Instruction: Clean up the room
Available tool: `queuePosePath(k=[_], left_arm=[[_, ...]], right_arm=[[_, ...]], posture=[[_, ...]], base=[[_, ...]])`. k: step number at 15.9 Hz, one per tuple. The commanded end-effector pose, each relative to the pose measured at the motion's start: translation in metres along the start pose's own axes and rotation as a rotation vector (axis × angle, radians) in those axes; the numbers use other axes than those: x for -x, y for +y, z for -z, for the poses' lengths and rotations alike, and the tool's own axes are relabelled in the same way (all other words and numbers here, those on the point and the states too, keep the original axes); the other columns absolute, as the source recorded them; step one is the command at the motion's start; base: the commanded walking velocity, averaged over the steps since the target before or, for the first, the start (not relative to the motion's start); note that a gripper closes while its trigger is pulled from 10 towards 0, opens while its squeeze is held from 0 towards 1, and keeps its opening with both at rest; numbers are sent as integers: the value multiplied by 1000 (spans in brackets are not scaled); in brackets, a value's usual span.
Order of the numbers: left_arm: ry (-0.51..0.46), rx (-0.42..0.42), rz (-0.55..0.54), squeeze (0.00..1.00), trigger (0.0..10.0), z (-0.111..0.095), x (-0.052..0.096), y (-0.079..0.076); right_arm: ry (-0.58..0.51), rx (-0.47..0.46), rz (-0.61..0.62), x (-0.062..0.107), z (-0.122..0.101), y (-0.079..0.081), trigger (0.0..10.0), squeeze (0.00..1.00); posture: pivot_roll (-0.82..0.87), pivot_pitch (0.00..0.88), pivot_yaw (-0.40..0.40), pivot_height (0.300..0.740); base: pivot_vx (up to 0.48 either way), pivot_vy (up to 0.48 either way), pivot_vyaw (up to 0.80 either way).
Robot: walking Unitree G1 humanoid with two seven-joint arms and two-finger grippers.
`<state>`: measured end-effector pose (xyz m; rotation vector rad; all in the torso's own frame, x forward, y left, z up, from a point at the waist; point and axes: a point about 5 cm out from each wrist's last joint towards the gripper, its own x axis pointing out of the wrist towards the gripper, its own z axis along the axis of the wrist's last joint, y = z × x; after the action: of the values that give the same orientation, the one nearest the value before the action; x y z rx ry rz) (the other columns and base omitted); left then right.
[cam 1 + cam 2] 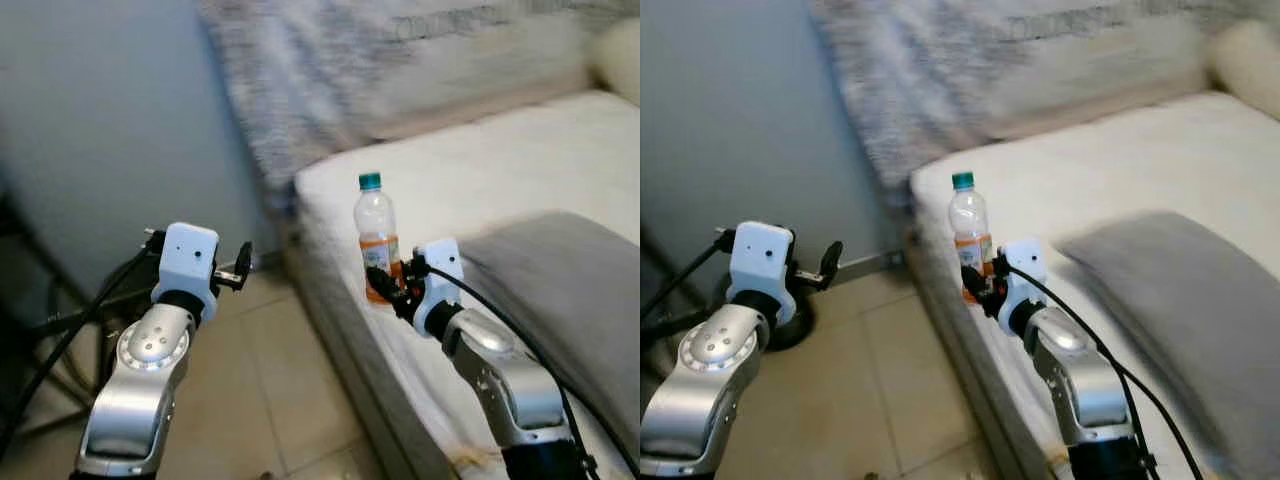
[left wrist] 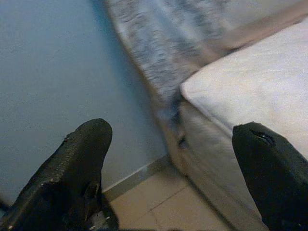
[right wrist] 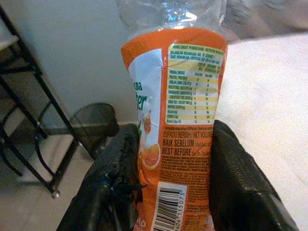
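Right fingers (image 3: 120, 192) clamp bottle (image 3: 178, 120) – upright above bed (image 1: 480, 180)

You see a bottle (image 1: 376, 238) held above the mattress (image 1: 480, 170) near its corner, a blanket (image 1: 570, 290) to the bottle's right, floor (image 1: 270, 390) to its left.

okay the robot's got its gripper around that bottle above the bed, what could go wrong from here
The bottle stands upright near the edge of the soft mattress, so a nudge could tip it to the floor. The right gripper holds it low on the label, so the tall, nearly empty bottle may lean or slip when moved.
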<state>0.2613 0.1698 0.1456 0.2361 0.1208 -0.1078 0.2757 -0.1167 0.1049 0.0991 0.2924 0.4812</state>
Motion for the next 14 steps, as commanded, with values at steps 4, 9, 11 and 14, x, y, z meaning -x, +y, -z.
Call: queuePosePath(k=[4, 9, 11, 14], left_arm=[[8, -7, -17, 0, 10000, 1, -2, 7], [6, -6, -13, 0, 10000, -1, -4, 9], [6, -6, -11, 0, 10000, -1, -5, 8], [5, -10, 0, 0, 10000, -2, -6, 6]], right_arm=[[20, 76, 36, -2, 3, 3, 10000, 0], [5, 97, 25, -2, 4, 0, 10000, 0], [1, 99, 28, -1, 3, -1, 10000, 0], [1, 45, 66, -2, 6, -4, 10000, 0]], posture=[[65, 0, 41, 740], [70, 0, 45, 740], [69, 0, 46, 740], [65, 0, 51, 740]], base=[[317, 0, 0], [321, 0, 0], [321, 0, 631], [320, 0, 533]])
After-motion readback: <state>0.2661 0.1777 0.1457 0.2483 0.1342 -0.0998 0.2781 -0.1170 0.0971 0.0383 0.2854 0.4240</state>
